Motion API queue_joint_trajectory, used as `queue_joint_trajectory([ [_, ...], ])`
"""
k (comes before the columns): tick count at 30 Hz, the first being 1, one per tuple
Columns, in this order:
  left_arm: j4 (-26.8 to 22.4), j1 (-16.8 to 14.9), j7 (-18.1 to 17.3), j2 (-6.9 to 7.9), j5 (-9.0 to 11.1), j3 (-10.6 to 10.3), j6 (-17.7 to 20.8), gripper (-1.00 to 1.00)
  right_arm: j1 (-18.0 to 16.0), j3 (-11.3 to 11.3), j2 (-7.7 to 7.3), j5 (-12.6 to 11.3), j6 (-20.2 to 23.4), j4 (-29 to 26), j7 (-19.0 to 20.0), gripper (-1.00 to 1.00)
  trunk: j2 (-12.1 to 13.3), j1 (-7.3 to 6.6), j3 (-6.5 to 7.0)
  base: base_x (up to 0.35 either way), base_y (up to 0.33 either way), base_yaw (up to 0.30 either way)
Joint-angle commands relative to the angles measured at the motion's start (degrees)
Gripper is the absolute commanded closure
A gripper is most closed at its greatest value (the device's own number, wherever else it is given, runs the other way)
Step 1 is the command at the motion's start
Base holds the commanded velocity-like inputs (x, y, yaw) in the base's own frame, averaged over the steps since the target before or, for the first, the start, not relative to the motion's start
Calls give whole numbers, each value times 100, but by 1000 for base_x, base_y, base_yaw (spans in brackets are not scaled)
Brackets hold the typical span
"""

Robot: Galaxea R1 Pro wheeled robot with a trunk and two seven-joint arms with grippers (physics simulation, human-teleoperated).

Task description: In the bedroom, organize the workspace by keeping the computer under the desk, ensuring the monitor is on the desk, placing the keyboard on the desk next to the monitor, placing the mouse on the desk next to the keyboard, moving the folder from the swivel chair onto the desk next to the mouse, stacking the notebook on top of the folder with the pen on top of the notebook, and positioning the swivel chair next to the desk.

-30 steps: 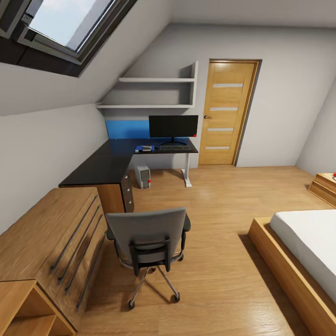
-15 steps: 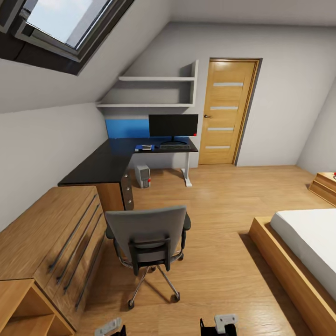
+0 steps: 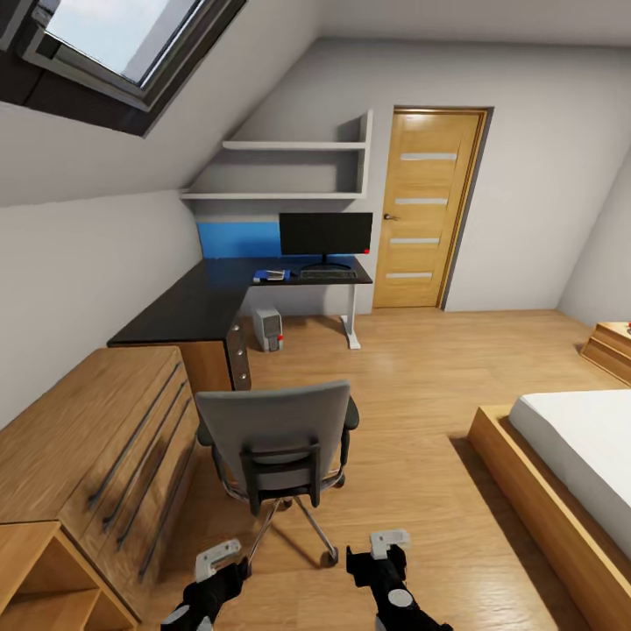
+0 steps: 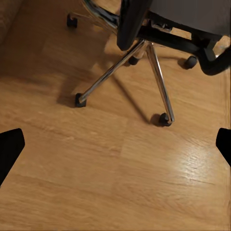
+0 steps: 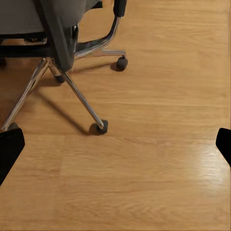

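The grey swivel chair (image 3: 276,436) stands on the wood floor with its back toward me, well short of the black L-shaped desk (image 3: 197,307). On the desk's far wing the monitor (image 3: 326,235) stands upright with the keyboard (image 3: 328,274) in front of it. To their left lies the blue folder (image 3: 262,277) with the grey notebook (image 3: 276,274) on it. The computer (image 3: 269,330) sits under the desk. My left gripper (image 3: 219,561) and right gripper (image 3: 388,545) hover low behind the chair, both open and empty. The chair's chrome base (image 4: 120,67) (image 5: 72,86) shows in both wrist views. Mouse and pen are too small to tell.
A light-wood drawer chest (image 3: 96,438) lines the left wall beside the chair. A bed (image 3: 578,456) on a wooden frame fills the right side, with a low nightstand (image 3: 613,346) beyond it. A closed wooden door (image 3: 425,210) is at the far wall.
Both grippers have risen into the bottom of the head view. The camera has tilted slightly; the chair and desk things have not moved.
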Motion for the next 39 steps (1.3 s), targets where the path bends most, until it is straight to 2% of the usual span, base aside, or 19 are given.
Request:
queue_joint_trajectory([
  [1, -33, -97, 26, 0, 36, -7, 31, -100, -137, 28, 0, 9, -1, -3, -44, -100, -46, 23, -26, 0, 0, 0],
  [3, -96, -150, 26, 1, 33, -7, 40, -100, -226, 29, 0, 8, 3, -40, -42, -100, -127, 67, -62, 0, 0, 0],
  [4, -376, -194, 69, 1, 31, -7, 34, -100, -301, 30, 0, 3, -64, -142, -36, -100, -167, 89, -80, 0, 0, 0],
  [9, -1131, -203, 442, 1, 28, -13, 97, -100, -317, 36, 0, 2, -361, -211, -35, -100, -367, 199, -170, 0, 0, 0],
  [14, -1439, -205, 629, -9, 34, -69, 334, -100, -320, 40, 0, -5, -593, -255, -29, -100, -568, 309, -259, 0, 0, 0],
  [20, -1522, -205, 695, -15, 33, -88, 406, -100, -321, 46, 0, -17, -619, -410, -51, -100, -808, 440, -367, 0, 0, 0],
  [26, -1513, -205, 705, -4, 39, -87, 434, -100, -321, 47, 0, -13, -247, -794, -76, -100, -1049, 572, -475, 0, 0, 0],
  [28, -1352, -205, 708, -2, 37, -87, 420, -100, -321, 55, 0, -2, -183, -763, -71, -100, -1129, 616, -511, 0, 0, 0],
  [30, -1198, -205, 706, 0, 34, -91, 350, -100, -321, 88, 0, 36, -190, -496, -62, -100, -1209, 660, -547, 0, 0, 0],
  [32, -1114, -205, 701, 0, 32, -93, 214, -100, -321, 177, 0, 114, -358, -238, -50, -100, -1290, 704, -583, 0, 0, 0],
  [36, -1003, -205, 696, 1, 35, -89, -20, -100, -321, 418, 0, 219, -1039, -3, -49, -100, -1450, 792, -654, 0, 0, 0],
  [39, -969, -205, 695, 5, 37, -88, -64, -100, -321, 469, 0, 236, -1204, 34, -57, -100, -1570, 858, -708, 0, 0, 0],
])
